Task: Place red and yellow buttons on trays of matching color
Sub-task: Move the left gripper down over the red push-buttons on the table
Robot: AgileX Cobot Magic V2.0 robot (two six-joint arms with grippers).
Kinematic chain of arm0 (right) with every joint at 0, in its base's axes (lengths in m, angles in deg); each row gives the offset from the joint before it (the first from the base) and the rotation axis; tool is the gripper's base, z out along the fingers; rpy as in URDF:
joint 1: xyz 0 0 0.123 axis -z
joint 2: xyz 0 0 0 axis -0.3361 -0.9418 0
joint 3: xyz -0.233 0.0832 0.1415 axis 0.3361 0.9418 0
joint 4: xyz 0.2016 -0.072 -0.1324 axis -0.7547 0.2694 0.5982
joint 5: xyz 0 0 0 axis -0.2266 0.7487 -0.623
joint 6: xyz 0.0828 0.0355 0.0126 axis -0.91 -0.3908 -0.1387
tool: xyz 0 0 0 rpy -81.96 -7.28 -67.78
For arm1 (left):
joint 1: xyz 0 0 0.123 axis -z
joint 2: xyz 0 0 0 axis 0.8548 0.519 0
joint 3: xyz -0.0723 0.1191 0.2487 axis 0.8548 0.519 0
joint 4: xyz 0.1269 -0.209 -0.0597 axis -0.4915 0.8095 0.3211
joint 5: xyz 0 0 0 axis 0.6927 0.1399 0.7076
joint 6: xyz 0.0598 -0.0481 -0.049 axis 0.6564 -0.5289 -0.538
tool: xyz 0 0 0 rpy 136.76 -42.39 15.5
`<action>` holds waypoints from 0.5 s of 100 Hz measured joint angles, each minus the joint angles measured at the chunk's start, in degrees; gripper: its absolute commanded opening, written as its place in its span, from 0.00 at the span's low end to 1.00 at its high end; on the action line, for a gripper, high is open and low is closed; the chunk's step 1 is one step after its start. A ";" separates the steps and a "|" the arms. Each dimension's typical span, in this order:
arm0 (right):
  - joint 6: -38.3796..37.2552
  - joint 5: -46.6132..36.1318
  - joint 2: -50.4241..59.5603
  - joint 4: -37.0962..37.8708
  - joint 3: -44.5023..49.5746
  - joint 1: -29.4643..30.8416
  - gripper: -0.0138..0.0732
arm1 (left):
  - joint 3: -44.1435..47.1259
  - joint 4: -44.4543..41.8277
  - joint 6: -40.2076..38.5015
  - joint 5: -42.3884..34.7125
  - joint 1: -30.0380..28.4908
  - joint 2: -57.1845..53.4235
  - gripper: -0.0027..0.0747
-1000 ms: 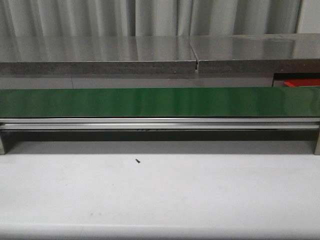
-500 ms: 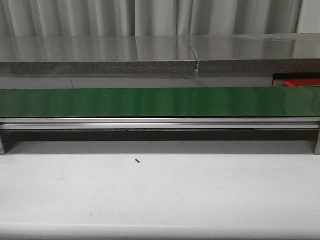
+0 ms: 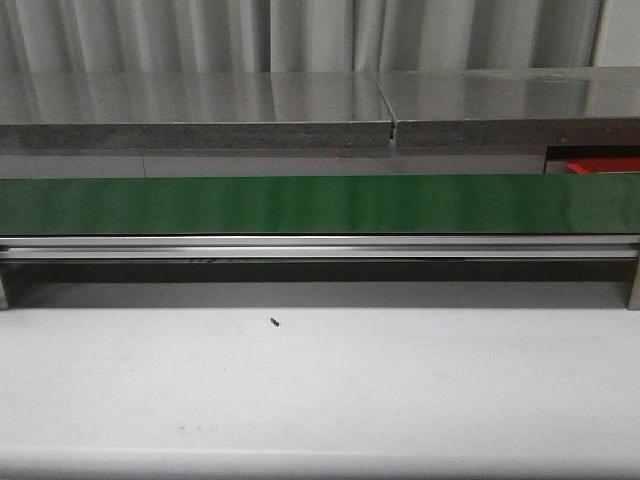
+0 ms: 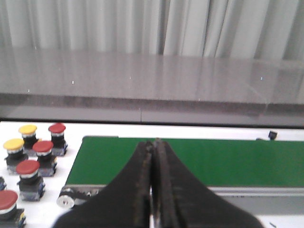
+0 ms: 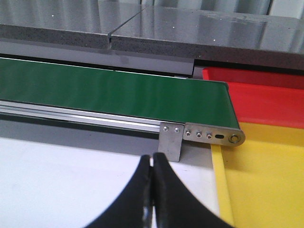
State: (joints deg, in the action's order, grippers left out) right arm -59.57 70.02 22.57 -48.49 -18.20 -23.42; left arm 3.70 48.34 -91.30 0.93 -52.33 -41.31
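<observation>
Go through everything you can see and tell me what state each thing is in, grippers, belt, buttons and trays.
Left gripper: shut, holding nothing.
Right gripper: shut, holding nothing.
Green conveyor belt: bare, no button on it.
Red buttons: upright, on the table beside the belt's end.
Yellow buttons: upright, in the same cluster.
Red tray: nothing in the visible part.
Yellow tray: nothing in the visible part.

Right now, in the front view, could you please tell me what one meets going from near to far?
White table with a small dark speck → aluminium rail → green belt → grey counter → curtain.
</observation>
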 measured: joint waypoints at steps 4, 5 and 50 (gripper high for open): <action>0.00 0.00 0.00 0.00 0.00 0.00 0.02 | -3.15 0.00 0.00 3.55 0.00 2.62 0.01; 0.00 0.00 0.00 0.00 0.00 0.00 0.02 | -3.67 0.00 0.00 4.70 0.00 3.69 0.01; 0.00 0.00 0.00 0.00 0.00 0.00 0.02 | -17.11 -0.54 0.00 13.72 0.00 26.21 0.01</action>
State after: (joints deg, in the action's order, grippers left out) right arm -59.57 70.02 22.57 -48.49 -18.20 -23.42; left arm -13.40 47.81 -91.30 14.65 -52.33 -15.10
